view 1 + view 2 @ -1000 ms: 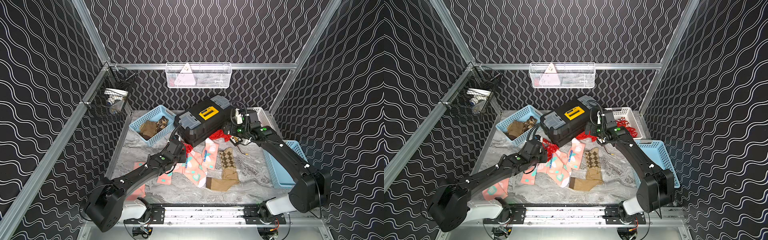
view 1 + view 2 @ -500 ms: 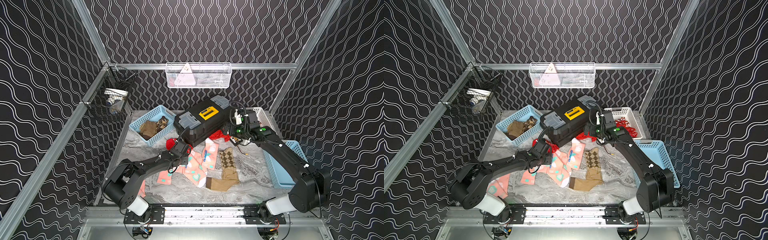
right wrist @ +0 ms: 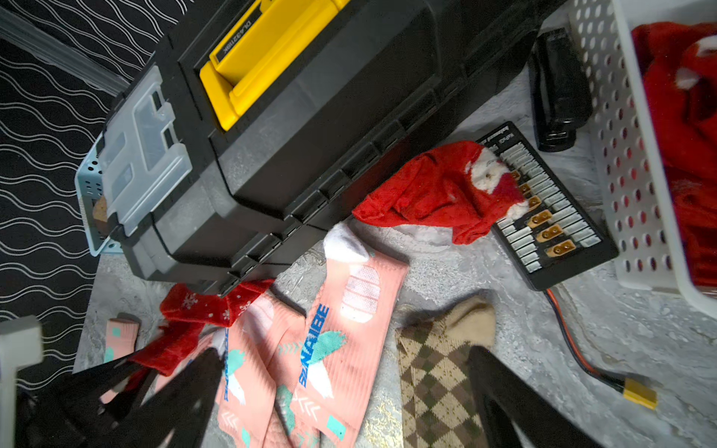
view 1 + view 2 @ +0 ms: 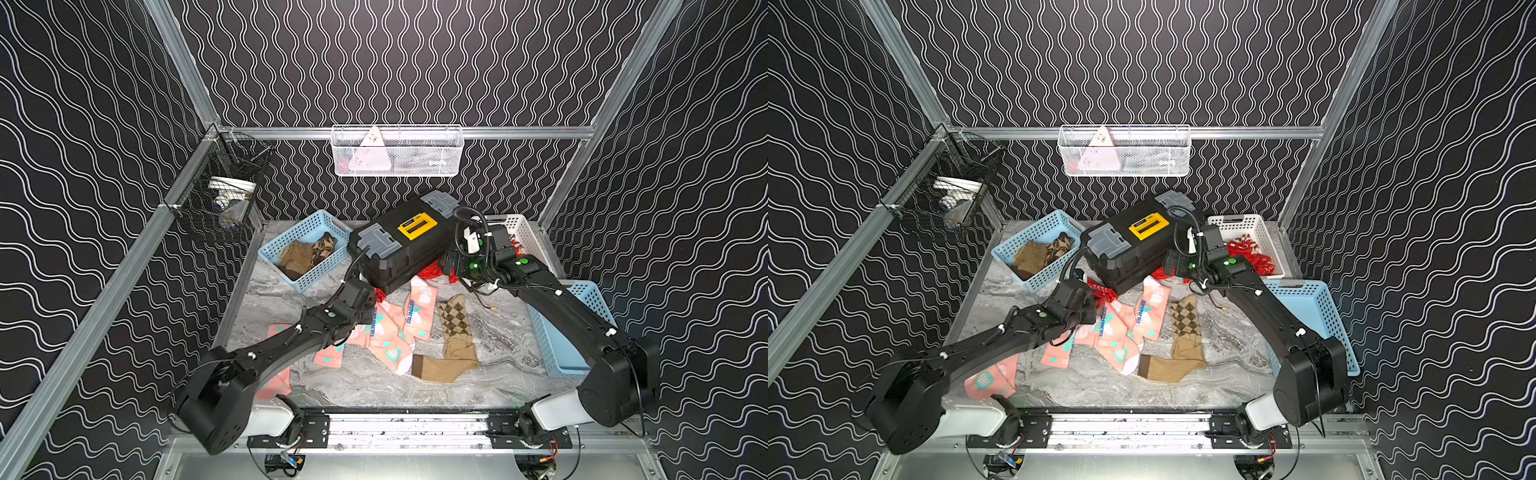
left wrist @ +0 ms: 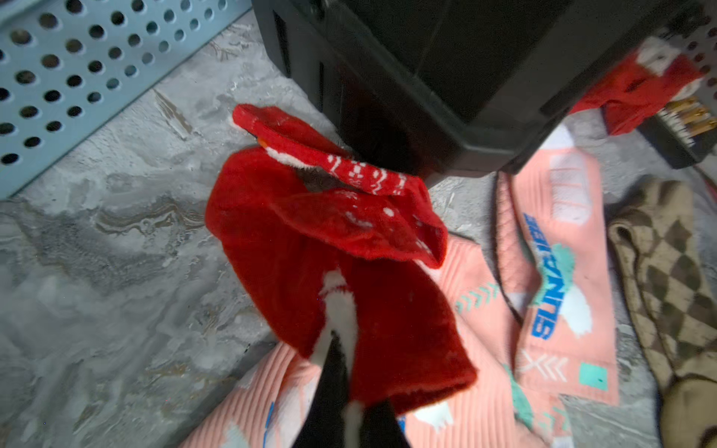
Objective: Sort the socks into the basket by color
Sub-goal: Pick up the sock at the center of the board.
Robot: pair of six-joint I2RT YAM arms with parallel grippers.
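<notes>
My left gripper (image 5: 342,351) is shut on a fuzzy red Santa sock (image 5: 310,240), which lies in front of the toolbox's near-left corner; both top views show this sock (image 4: 379,295) (image 4: 1106,292). Several salmon-pink socks (image 4: 399,328) with blue lettering lie at the table's middle. A tan argyle sock (image 4: 455,332) lies to their right. My right gripper (image 3: 343,353) hangs open above the pink socks and the argyle sock (image 3: 438,372). A second red Santa sock (image 3: 438,190) lies partly on a black charger board.
A black toolbox (image 4: 407,245) with a yellow handle stands at the back middle. A blue basket (image 4: 291,230) at the back left holds tan socks. A white basket (image 4: 1237,222) at the back right holds red socks. Another blue basket (image 4: 582,328) lies at the right edge. The charger board (image 3: 551,232) trails a cable.
My left gripper opened and then shut on the red Santa sock, and the left arm's elbow swung back outward. The right arm has stayed where it was.
</notes>
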